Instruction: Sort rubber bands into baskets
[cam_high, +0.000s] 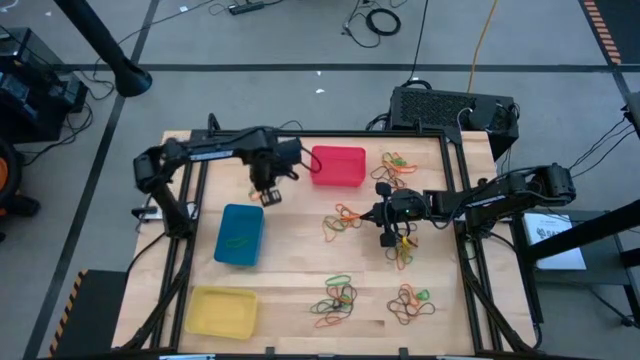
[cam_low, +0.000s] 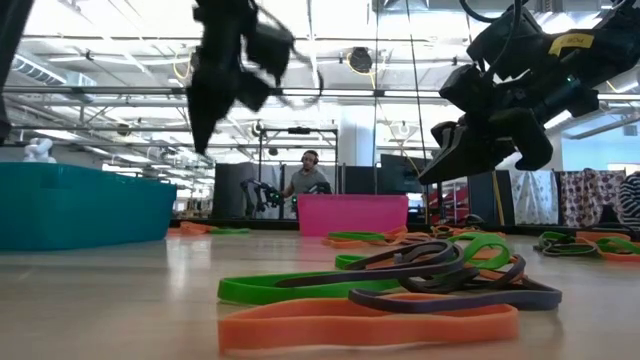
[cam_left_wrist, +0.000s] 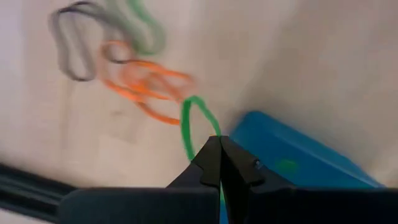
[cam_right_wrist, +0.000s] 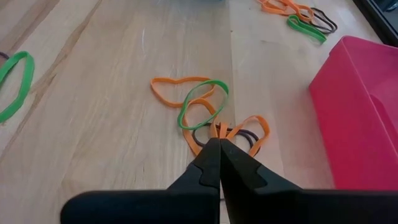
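1. Green band (cam_left_wrist: 194, 124) is what your left gripper (cam_left_wrist: 219, 146) has: its fingers are pressed together on the loop, which hangs out past the tips.
2. From above, your left gripper (cam_high: 268, 190) is raised between the blue basket (cam_high: 239, 234) and the red basket (cam_high: 338, 166), just beyond the blue one's far edge.
3. Your left wrist view shows the blue basket (cam_left_wrist: 311, 155) right beside the closed tips, with a cluster of orange, green and dark bands (cam_left_wrist: 118, 56) lying on the wood farther off.
4. Your right gripper (cam_right_wrist: 219, 149) is also pinched closed, and it is empty, held above a small tangle.
5. That tangle (cam_right_wrist: 199, 106) holds orange loops, one green loop and a dark loop, and it lies on the table near the red basket (cam_right_wrist: 360, 106).
6. From above, your right gripper (cam_high: 385, 215) sits mid-table, just beside the band pile (cam_high: 343, 220) in front of the red basket.
7. More bands lie in separate piles: beside the red basket (cam_high: 398, 165), near the front edge (cam_high: 335, 298) and at the front right (cam_high: 410, 300).
8. Your yellow basket (cam_high: 222, 310) stands at the front left, well apart from both grippers.
9. At table height, green, orange and dark bands (cam_low: 400, 285) fill the foreground, and a person (cam_low: 308, 178) shows in the room behind.
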